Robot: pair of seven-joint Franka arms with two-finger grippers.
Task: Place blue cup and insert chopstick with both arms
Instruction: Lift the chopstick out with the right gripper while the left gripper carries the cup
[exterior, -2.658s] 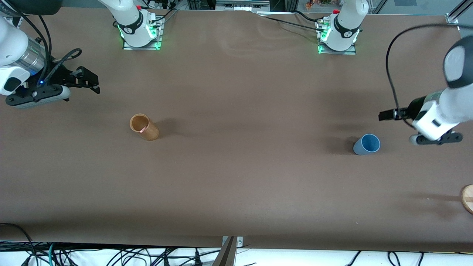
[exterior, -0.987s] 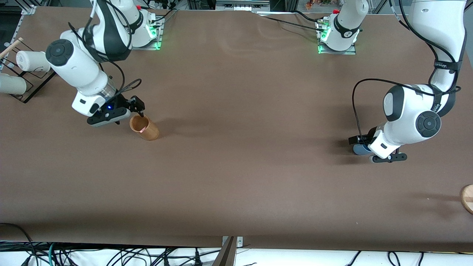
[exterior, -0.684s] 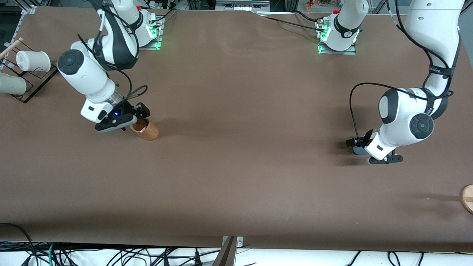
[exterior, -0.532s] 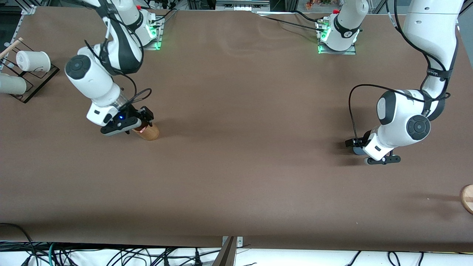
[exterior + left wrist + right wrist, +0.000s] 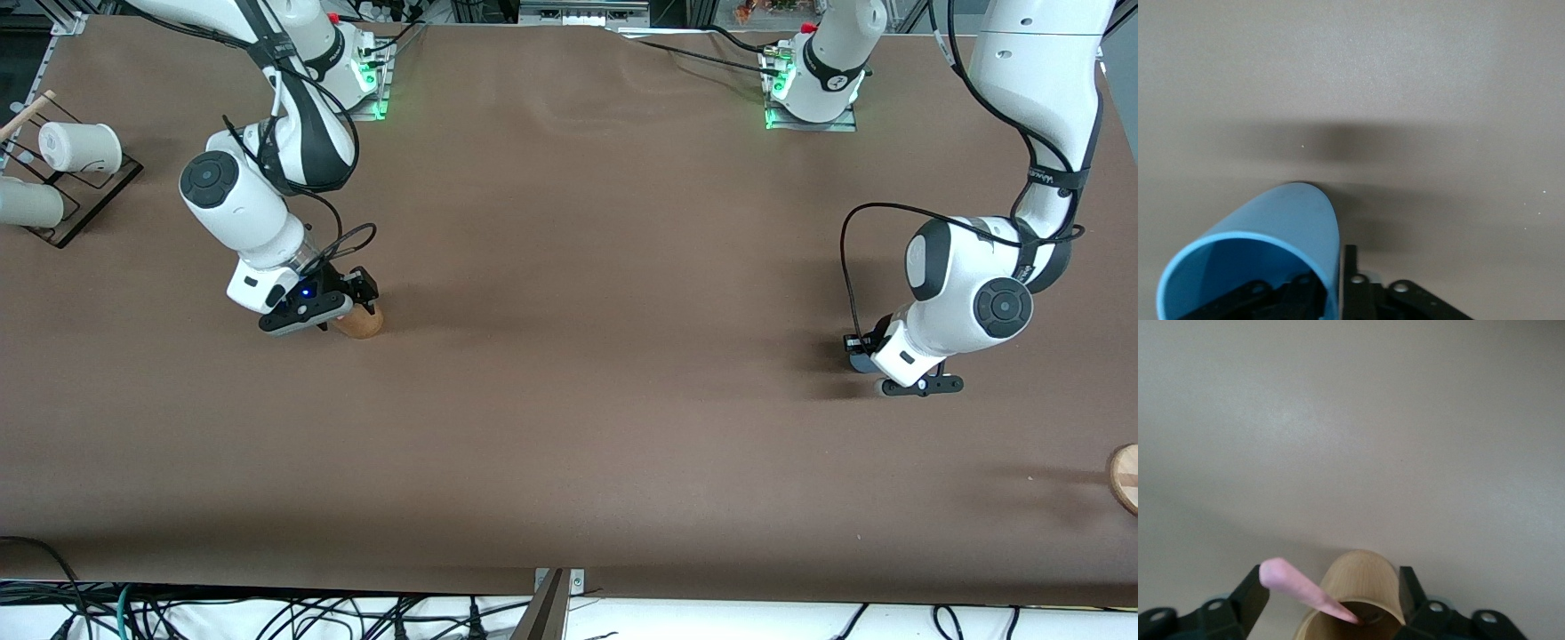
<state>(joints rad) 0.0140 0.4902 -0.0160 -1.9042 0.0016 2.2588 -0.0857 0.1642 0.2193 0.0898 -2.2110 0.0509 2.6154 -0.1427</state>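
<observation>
The blue cup [image 5: 1271, 247] stands upright toward the left arm's end of the table; only a sliver of it [image 5: 858, 362] shows under the arm in the front view. My left gripper [image 5: 1331, 290] [image 5: 867, 354] is shut on its wall, one finger inside and one outside. The pink chopstick [image 5: 1308, 587] leans out of the tan wooden cup [image 5: 1361, 580] [image 5: 363, 322] toward the right arm's end. My right gripper [image 5: 1331, 593] [image 5: 351, 298] is open, low over that cup, its fingers on either side of the cup's mouth and the chopstick. The chopstick is hidden in the front view.
A black wire rack with white cups [image 5: 76, 156] stands at the right arm's end of the table. A round wooden piece [image 5: 1125, 477] lies at the left arm's end, nearer the camera. Brown tabletop lies between the two cups.
Both arms came in from the table's ends. The right gripper came down over the tan cup. The left gripper settled on the blue cup and its fingers closed on the wall.
</observation>
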